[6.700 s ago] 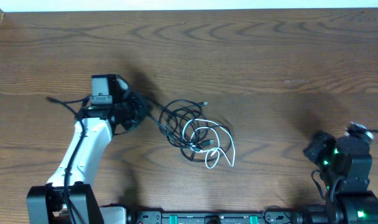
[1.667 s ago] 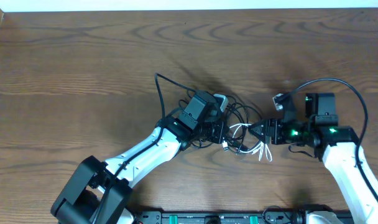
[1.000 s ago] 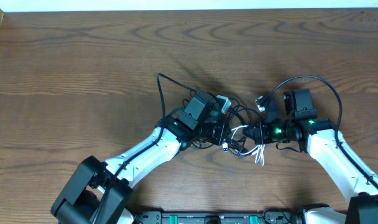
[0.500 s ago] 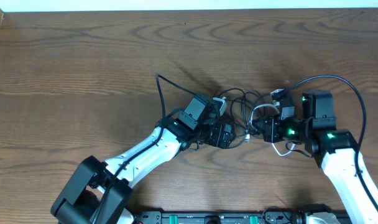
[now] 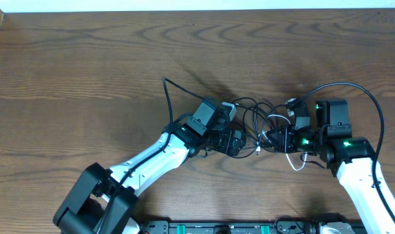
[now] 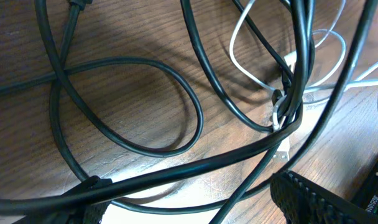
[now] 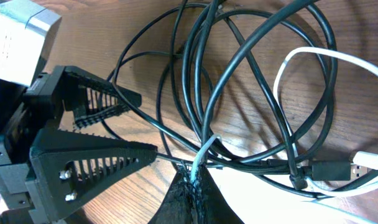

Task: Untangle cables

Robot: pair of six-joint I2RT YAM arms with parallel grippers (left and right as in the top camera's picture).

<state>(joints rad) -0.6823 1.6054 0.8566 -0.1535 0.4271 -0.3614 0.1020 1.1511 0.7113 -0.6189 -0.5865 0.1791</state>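
The cables lie in a tangle on the wooden table between my two grippers. Black cables (image 5: 253,114) loop over one another, and a white cable (image 5: 293,164) runs through them. My left gripper (image 5: 240,141) stands open at the tangle's left side, and black cables (image 6: 133,106) pass between its fingers (image 6: 313,199) without being pinched. My right gripper (image 5: 277,138) is shut on the white cable (image 7: 204,155) and pinches it at its tips (image 7: 195,180). The left gripper's open fingers (image 7: 96,158) show just left of that grip. A white plug end (image 7: 369,160) lies at the right.
The right arm's own thick black wire (image 5: 353,91) arcs above it, and the left arm's wire (image 5: 166,97) sticks out behind its wrist. The table's far edge (image 5: 197,8) runs along the top; the arm bases (image 5: 217,227) sit at the front edge.
My left gripper has opened and let go of the tangle. My right gripper has pulled back to the right with the white cable, and the black loops have spread out between the two.
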